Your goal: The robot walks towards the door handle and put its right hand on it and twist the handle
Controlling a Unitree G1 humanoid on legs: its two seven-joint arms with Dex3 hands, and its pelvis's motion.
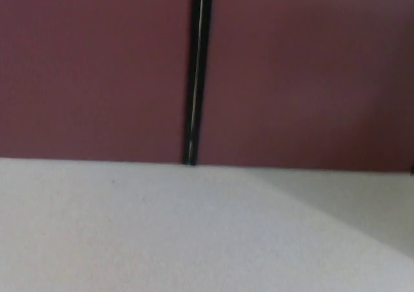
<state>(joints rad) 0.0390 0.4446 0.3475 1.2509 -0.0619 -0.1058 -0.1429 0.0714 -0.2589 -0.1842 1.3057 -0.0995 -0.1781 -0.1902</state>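
Doors: two dark red panels (90,72) fill the upper part of the head view, slightly blurred.
Seam: a black vertical gap (196,72) with a thin pale line in it splits the panels.
Floor: pale speckled surface (129,234) meets the foot of the seam; a grey shadow lies right of it.
Door handle: outside the picture.
Hands: neither shows, so finger state cannot be told.
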